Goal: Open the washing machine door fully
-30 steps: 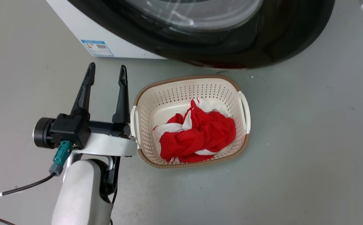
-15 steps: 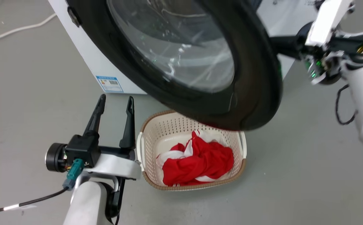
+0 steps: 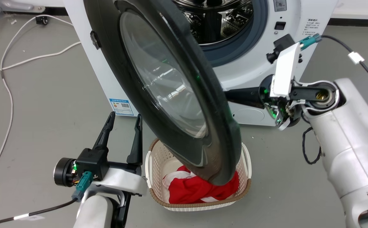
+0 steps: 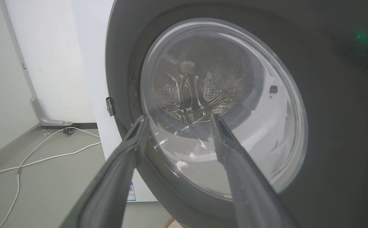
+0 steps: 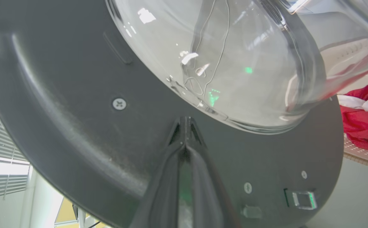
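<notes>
The washing machine door (image 3: 171, 95) stands swung out from the front of the washing machine (image 3: 250, 69). It is angled well away from the opening, so we look past its edge into the steel drum (image 3: 215, 19) with its grey rubber ring. In the head view the door's lower rim crosses in front of the laundry basket (image 3: 153, 164), which sits on the floor just before the machine. The basket is cream, perforated and trimmed in brown. In it lies a crumpled red and white cloth (image 3: 187, 190), partly hidden behind the door's rim. The drum looks empty.

Our right gripper (image 5: 185, 126) reaches in behind the door, between it and the machine. In the right wrist view its jaws are pressed together with nothing between them, and their tips meet the door's grey inner face just below the bulging glass bowl. Through that glass we catch the basket and the red cloth, bent by the curve.

Our left gripper (image 3: 125, 115) is held high above the floor just left of the basket, jaws apart and empty. It points toward the door's outer face near the blue label (image 3: 121, 107). A white cable (image 3: 9, 63) trails across the floor to the left.
</notes>
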